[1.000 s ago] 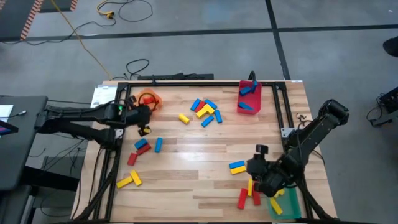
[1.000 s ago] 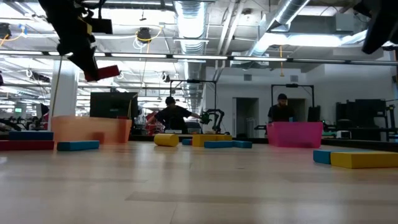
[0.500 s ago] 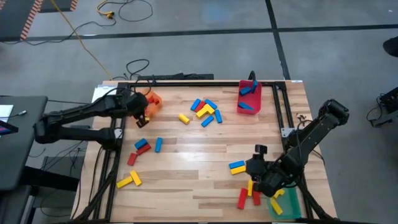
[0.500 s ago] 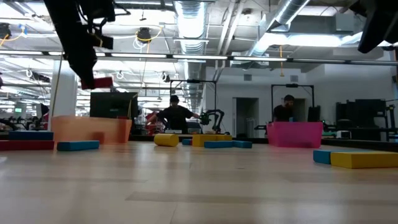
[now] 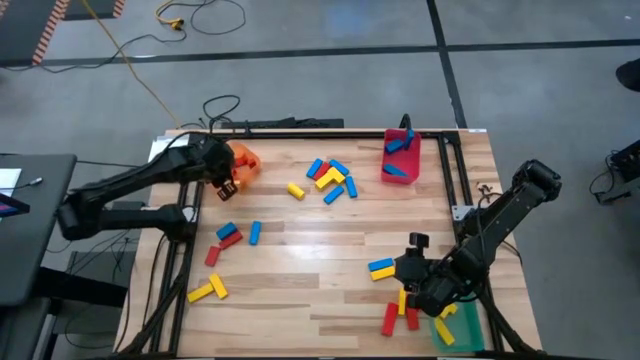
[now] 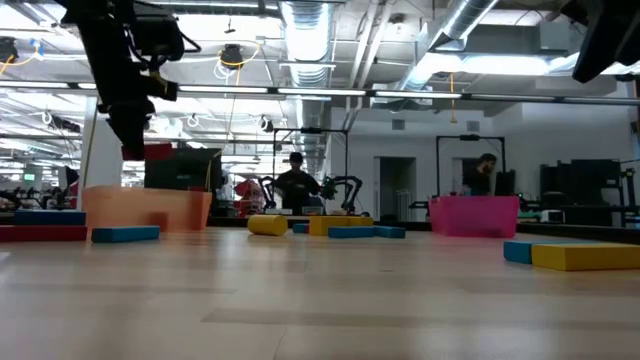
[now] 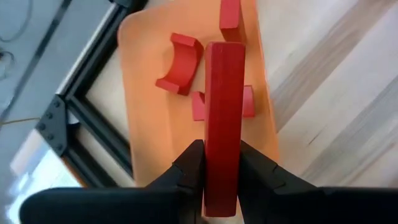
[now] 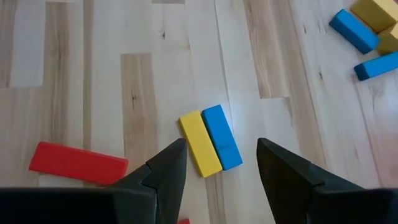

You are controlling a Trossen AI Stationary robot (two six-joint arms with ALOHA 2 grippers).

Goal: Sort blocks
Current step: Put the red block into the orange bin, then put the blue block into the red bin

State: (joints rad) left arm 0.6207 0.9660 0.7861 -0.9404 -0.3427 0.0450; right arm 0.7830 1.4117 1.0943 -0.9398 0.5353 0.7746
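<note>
Left tool [image 7: 222, 163] is pinching a red block [image 7: 222, 124] around its lower end, hanging right over the orange bin [image 7: 146, 112] at the worktop's 10 o'clock corner. The block's long axis runs straight out from the fingers, far end pointing into the bin where other red pieces lie — so the drop looks like just letting go. Right tool [image 8: 217, 165] is spread, hovering at about 5 o'clock over a yellow-blue pair [image 8: 210, 146] lying side by side.
</note>
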